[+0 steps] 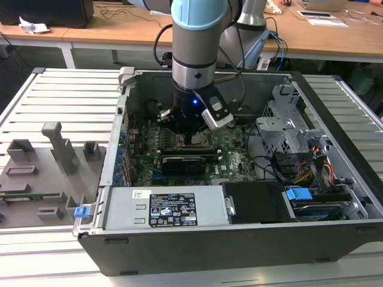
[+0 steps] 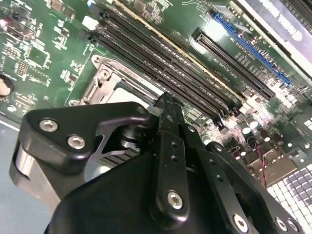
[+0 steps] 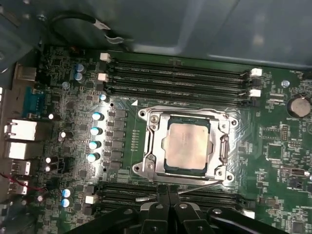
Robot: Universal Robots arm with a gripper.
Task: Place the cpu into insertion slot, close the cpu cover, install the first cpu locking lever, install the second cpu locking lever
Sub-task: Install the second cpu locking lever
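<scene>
With jaws clenched empty beside the insertion slot [image 3: 187, 146], the gripper [image 3: 168, 195] could bump the seated cpu [image 3: 186, 145] while pressing a lever.

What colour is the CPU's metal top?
Dull silver-grey square cpu, seated under the silver cpu cover; clearest in the first wrist view.

Metal, plastic and lacquered board under your camera.
You see the cpu [image 3: 187, 145] topped in dull, brushed grey metal, framed by the cpu cover [image 3: 185, 117] in bright, reflective steel. Your end effector [image 2: 165, 105] is matt black plastic with shiny screw heads. The circuit board [image 3: 282, 146] looks glossy green; the case [image 1: 249, 237] is matt grey sheet metal.
</scene>
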